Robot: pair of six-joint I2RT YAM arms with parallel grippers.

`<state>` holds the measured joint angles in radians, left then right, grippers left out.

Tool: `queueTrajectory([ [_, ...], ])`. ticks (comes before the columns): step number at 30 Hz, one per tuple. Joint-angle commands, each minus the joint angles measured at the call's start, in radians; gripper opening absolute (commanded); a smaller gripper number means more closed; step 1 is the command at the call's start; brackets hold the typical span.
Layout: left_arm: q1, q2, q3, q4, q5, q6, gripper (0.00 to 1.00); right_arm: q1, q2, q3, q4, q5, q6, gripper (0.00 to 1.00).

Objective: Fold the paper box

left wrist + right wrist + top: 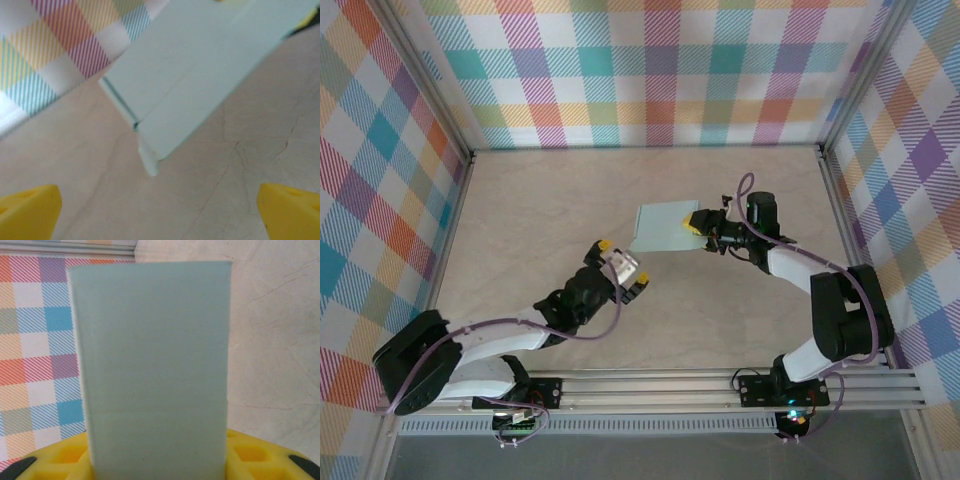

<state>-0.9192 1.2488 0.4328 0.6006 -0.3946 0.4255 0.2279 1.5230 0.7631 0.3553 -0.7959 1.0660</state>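
Observation:
The paper box (663,226) is a pale mint-blue flat rectangle held well above the beige table, a little right of centre. My right gripper (704,229) is shut on its right end. In the right wrist view the paper box (152,370) stands up between the yellow fingers (255,452). My left gripper (623,261) is open, just below and left of the box and apart from it. In the left wrist view a corner and a small flap of the paper box (200,65) hang ahead of the left gripper (160,215), whose yellow fingertips (27,212) are spread wide with nothing between them.
Plaid walls (660,70) close in the table (540,210) at the back and on both sides. An aluminium rail (720,385) with the arm bases runs along the near edge. Bare tabletop lies to the left and at the back.

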Motion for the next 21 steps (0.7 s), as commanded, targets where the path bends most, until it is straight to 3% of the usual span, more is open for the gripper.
queueTrajectory([
  [1, -0.05, 0.082, -0.009, 0.259, -0.183, 0.283, 1.0, -0.006, -0.041, 0.027, -0.028, -0.057, 0.015, 0.44],
  [5, -0.097, 0.265, 0.01, 0.575, -0.323, 0.54, 1.0, -0.006, -0.054, 0.002, 0.034, -0.091, 0.074, 0.44],
  [8, -0.103, 0.373, 0.037, 0.72, -0.347, 0.656, 1.0, -0.006, -0.072, -0.012, 0.016, -0.086, 0.064, 0.44],
  [15, -0.101, 0.493, 0.112, 0.814, -0.365, 0.726, 0.99, -0.007, -0.095, -0.059, 0.036, -0.097, 0.081, 0.44],
  [21, -0.096, 0.542, 0.141, 0.814, -0.368, 0.752, 0.88, -0.006, -0.103, -0.072, 0.052, -0.111, 0.093, 0.44],
])
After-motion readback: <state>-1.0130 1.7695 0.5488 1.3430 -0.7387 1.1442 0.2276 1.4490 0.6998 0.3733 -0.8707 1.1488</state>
